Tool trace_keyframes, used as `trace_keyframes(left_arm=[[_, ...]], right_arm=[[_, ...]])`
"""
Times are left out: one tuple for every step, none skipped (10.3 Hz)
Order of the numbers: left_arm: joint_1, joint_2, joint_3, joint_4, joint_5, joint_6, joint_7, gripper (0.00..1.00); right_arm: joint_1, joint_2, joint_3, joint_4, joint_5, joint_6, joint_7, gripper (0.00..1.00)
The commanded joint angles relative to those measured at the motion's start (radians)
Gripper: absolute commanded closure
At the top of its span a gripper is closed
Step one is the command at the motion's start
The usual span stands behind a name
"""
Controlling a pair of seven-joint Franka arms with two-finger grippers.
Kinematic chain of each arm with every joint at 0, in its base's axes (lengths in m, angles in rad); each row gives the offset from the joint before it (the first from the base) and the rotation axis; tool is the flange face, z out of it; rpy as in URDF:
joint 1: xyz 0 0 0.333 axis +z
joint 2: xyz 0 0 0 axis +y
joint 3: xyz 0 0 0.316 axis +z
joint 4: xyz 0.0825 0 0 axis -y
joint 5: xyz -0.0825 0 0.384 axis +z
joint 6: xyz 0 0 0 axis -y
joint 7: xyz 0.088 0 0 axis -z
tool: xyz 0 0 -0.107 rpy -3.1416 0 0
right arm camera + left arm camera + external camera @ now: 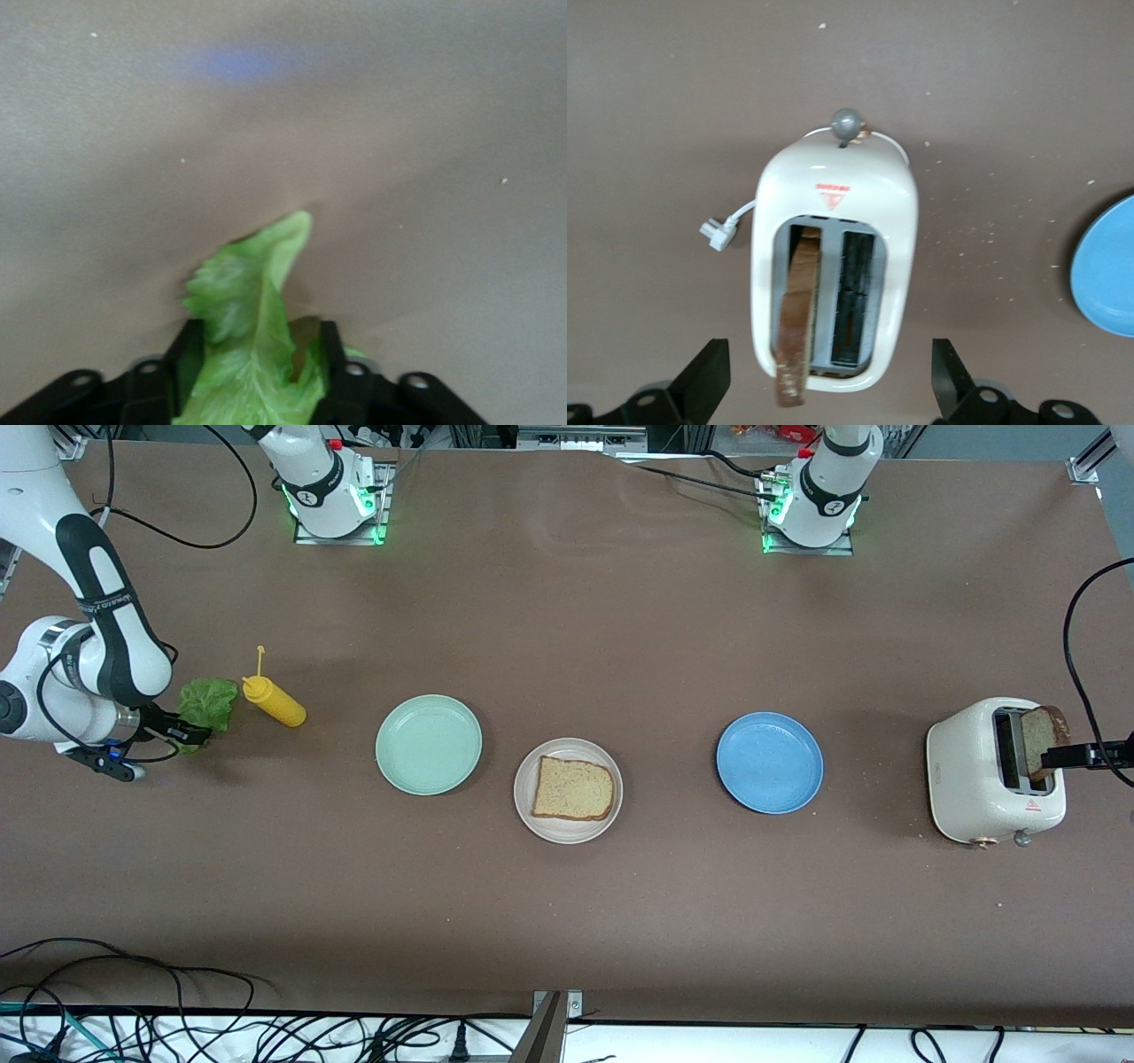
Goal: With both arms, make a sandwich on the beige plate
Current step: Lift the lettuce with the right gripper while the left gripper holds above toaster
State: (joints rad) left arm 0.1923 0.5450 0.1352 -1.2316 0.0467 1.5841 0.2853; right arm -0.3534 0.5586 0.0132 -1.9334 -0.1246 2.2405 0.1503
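One slice down: a square tan-brown bread slice lies on the round cream-beige plate, mid-counter.
Lettuce: right tool closing on the ruffled green leaf.
Second slice: brown toast in the white toaster; left tool released, straddling it.
Left: leaf, top slice.

Beige plate; green lettuce; yellow bottle; cream toaster.

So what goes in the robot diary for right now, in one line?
right claw: around lettuce leaf | left claw: open over toaster | beige plate: one bread slice
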Motion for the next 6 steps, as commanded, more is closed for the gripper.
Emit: trace_keyframes(left_arm=[[0.061,-0.007,-0.012,-0.012,0.015,0.016,0.066,0.00],[0.065,-0.010,-0.012,-0.032,-0.010,0.033,0.068,0.00],[0.085,-0.016,-0.014,-0.049,-0.040,0.051,0.068,0.00],[0.085,-0.042,-0.012,-0.102,-0.059,0.104,0.068,0.00],[0.085,-0.069,-0.012,-0.161,-0.059,0.152,0.064,0.00],[0.085,-0.092,-0.012,-0.205,-0.059,0.189,0.060,0.00]], right_arm=[[0.002,-0.003,0.005,0.007,-0.023,-0.001,0.012,1.00],[0.002,-0.006,0.005,0.013,-0.023,-0.002,0.011,1.00],[0.002,-0.011,0.005,0.027,-0.023,-0.016,0.003,1.00],[0.002,-0.023,0.008,0.057,-0.023,-0.068,0.000,1.00],[0.004,-0.031,0.017,0.112,-0.020,-0.153,-0.005,1.00],[0.004,-0.037,0.042,0.190,-0.020,-0.265,0.000,1.00]])
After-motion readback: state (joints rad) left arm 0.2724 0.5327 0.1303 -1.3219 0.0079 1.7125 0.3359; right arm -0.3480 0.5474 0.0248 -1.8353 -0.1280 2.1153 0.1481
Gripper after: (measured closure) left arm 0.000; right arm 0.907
